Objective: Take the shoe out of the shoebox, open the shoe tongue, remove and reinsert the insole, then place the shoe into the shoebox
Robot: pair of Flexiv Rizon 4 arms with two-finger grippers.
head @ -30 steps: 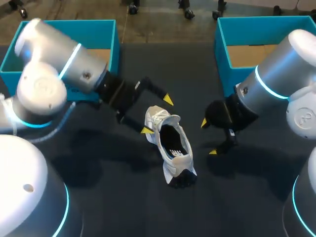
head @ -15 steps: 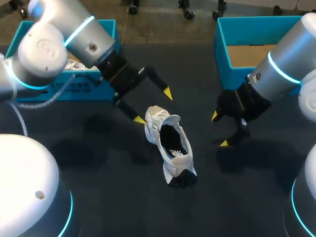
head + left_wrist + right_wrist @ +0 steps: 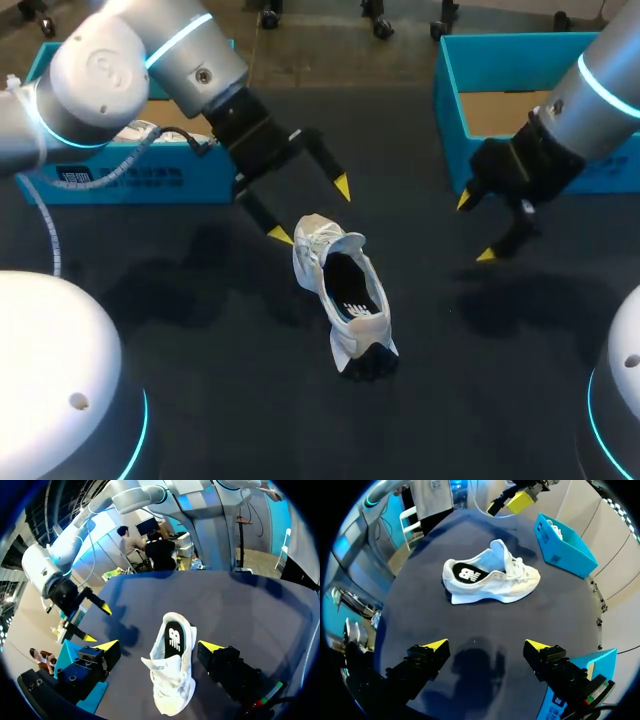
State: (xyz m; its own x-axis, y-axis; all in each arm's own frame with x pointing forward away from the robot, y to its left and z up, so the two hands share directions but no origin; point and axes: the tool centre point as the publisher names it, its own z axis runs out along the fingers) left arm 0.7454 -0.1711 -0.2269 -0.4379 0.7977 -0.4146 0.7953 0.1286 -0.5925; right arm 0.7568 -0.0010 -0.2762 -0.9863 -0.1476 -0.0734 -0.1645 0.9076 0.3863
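A white shoe [image 3: 343, 295] stands upright on the dark table, heel towards me, its tongue pulled up and the black insole [image 3: 350, 290] showing inside. My left gripper [image 3: 310, 211] hangs open just behind the shoe's toe, holding nothing. In the left wrist view the shoe [image 3: 172, 672] lies under and between the open gripper [image 3: 158, 646] tips. My right gripper [image 3: 476, 228] stands open and empty, well to the right of the shoe, near the right box. In the right wrist view the shoe [image 3: 490, 580] lies ahead of that gripper [image 3: 486, 644], side on.
A teal box [image 3: 130, 178] at the back left holds something white, seen as a second shoe [image 3: 555, 527] in the right wrist view. Another teal box [image 3: 450, 110] at the back right shows a bare cardboard floor. Dark tabletop surrounds the shoe.
Both grippers have drawn back from the shoe. The left one lifted towards the back; the right one moved right and back towards its box. The shoe has not moved.
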